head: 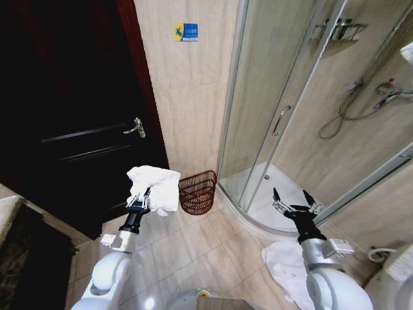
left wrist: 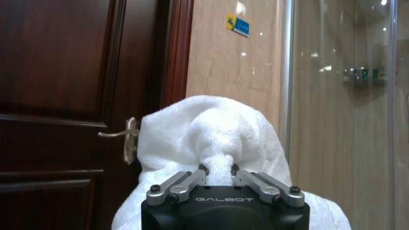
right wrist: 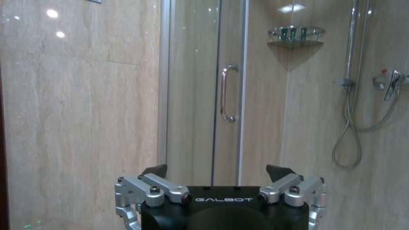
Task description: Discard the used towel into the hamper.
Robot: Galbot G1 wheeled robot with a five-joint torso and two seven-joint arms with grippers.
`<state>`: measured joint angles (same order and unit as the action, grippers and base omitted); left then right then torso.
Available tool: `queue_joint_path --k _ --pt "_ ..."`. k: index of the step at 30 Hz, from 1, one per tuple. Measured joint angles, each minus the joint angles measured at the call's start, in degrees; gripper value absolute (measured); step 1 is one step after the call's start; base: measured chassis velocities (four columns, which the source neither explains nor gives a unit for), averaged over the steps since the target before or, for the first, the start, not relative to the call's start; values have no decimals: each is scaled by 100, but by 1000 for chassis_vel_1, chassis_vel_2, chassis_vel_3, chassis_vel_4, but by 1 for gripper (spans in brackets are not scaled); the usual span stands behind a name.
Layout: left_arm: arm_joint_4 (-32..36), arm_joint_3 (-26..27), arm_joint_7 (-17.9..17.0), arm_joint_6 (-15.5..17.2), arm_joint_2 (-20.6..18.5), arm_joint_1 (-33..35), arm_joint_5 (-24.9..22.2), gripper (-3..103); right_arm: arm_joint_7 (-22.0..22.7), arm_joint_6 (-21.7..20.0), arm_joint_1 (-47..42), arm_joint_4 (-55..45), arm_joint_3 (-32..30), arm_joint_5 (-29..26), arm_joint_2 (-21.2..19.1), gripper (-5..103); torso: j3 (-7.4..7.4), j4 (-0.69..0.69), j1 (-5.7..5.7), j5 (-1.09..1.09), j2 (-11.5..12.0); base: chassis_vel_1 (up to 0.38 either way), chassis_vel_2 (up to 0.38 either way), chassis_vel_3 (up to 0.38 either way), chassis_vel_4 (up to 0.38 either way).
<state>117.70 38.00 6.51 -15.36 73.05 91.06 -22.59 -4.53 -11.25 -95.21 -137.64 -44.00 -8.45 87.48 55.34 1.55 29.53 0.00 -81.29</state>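
Observation:
My left gripper [head: 143,197] is shut on the white used towel [head: 157,185], holding it bunched up above the tiled floor, just left of the hamper [head: 198,192]. The hamper is a dark reddish-brown wire basket standing on the floor against the beige wall beside the shower enclosure. In the left wrist view the towel [left wrist: 211,139] billows over the pinched fingers [left wrist: 191,179] of the gripper [left wrist: 218,170]. My right gripper [head: 296,201] stands open and empty in front of the shower base, its jaws spread wide in the right wrist view [right wrist: 217,171].
A dark wooden door [head: 71,110] with a lever handle [head: 135,127] stands at the left. The curved glass shower enclosure [head: 284,110] with its white base fills the right. Another white cloth [head: 284,258] lies on the floor near my right arm.

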Motion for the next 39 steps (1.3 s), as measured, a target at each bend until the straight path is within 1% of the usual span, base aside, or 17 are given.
queue_joint_path --k 12,27,29,35,36,38,39 --pt "4 6 9 7 1 5 52 10 -16 0 16 1 -5 -36 -23 100 0 0 0 0 0 -18 13 9 -16" --pt "-18 -55 77 29 -36 -68 90 10 -59 -51 99 -5 5 -32 -30 100 0 -1 0 0 0 -88 88 93 -94" --pt "-44 -94 92 45 -43 -118 122 10 -60 -55 102 -5 6 -30 -27 100 0 1 0 0 0 -109 85 99 -103" --pt "-106 -206 196 125 -71 -247 180 10 -83 -55 109 -2 10 -27 -28 100 0 -1 1 0 0 -95 102 106 -108" --pt "-139 -256 221 139 -81 -285 207 10 -85 -55 112 -2 16 -27 -28 100 0 -1 1 0 0 -109 96 109 -109" --pt "-301 -555 256 221 -126 -458 281 10 -88 -56 122 6 23 -24 -26 100 0 1 1 0 0 -102 102 128 -115" --pt "-301 -555 256 221 -126 -458 281 10 -88 -56 122 6 23 -24 -26 100 0 1 1 0 0 -105 106 128 -113"
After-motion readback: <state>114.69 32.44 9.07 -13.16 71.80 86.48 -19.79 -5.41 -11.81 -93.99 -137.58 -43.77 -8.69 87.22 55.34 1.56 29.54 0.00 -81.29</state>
